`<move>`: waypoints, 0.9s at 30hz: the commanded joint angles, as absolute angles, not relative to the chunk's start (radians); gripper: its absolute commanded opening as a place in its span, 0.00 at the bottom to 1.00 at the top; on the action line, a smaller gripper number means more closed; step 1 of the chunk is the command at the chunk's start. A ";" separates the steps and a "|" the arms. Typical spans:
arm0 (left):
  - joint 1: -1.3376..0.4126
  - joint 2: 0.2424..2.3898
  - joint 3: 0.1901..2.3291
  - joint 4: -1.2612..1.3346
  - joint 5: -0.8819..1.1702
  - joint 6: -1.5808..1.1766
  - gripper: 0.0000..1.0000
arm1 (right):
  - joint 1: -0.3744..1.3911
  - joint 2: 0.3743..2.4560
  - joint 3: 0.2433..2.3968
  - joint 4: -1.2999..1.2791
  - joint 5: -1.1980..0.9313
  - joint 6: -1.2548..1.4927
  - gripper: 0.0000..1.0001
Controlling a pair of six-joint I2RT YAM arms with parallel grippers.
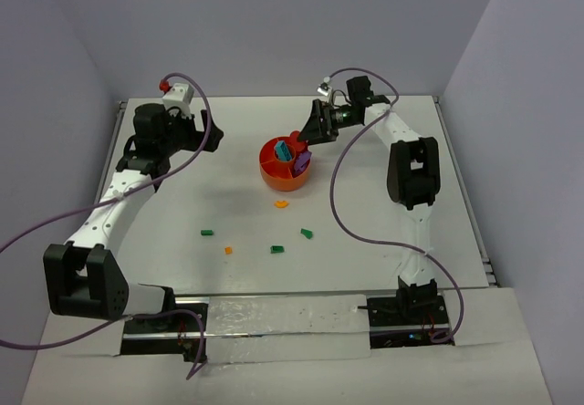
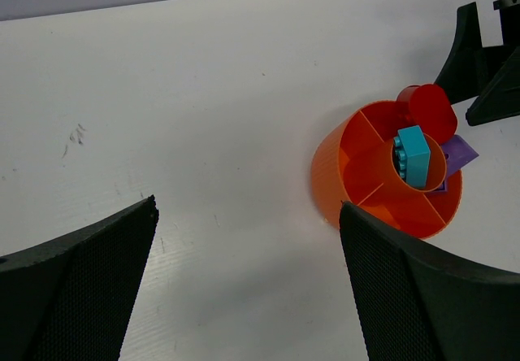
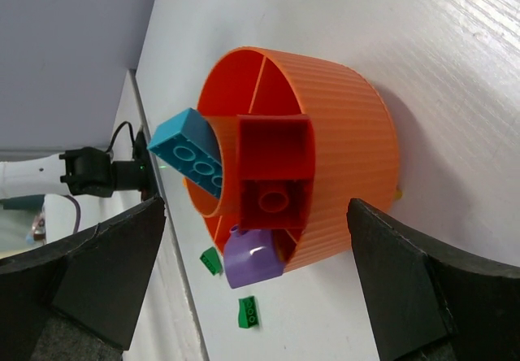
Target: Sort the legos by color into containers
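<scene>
The orange divided bowl [image 1: 274,179] stands mid-table. A teal brick [image 1: 283,151] leans in its central hub, and a purple block [image 1: 303,160] sits at its right rim. A red brick [image 1: 294,138] rests on the far rim. My right gripper [image 1: 318,131] hangs open just behind that rim, nothing between its fingers. In the right wrist view the red brick [image 3: 275,170], teal brick [image 3: 188,154] and purple block [image 3: 252,257] lie ahead of the open right gripper [image 3: 258,288]. My left gripper [image 1: 208,138], left of the bowl [image 2: 341,166], is open and empty [image 2: 248,296].
Small green legos [image 1: 207,233] [image 1: 277,249] [image 1: 307,233] and orange ones [image 1: 282,204] [image 1: 228,250] lie scattered on the white table in front of the bowl. Grey walls close in the back and both sides.
</scene>
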State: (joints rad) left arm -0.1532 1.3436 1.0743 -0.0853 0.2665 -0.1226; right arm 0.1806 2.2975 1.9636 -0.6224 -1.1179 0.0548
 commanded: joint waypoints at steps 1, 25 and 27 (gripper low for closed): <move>-0.147 1.353 1.135 -0.063 0.284 -0.123 0.99 | 0.184 2.307 2.016 -0.601 -1.128 0.061 1.00; -0.147 1.399 1.167 -0.060 0.287 -0.118 0.99 | 0.191 2.364 2.073 -0.543 -1.131 0.109 0.60; -0.147 1.405 1.173 -0.061 0.288 -0.120 0.99 | 0.191 2.365 2.075 -0.543 -1.129 0.107 0.53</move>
State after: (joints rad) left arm -0.1532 1.3943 1.1178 -0.0849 0.2668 -0.1226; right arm 0.1839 2.3621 2.0235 -0.5705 -1.1185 0.1101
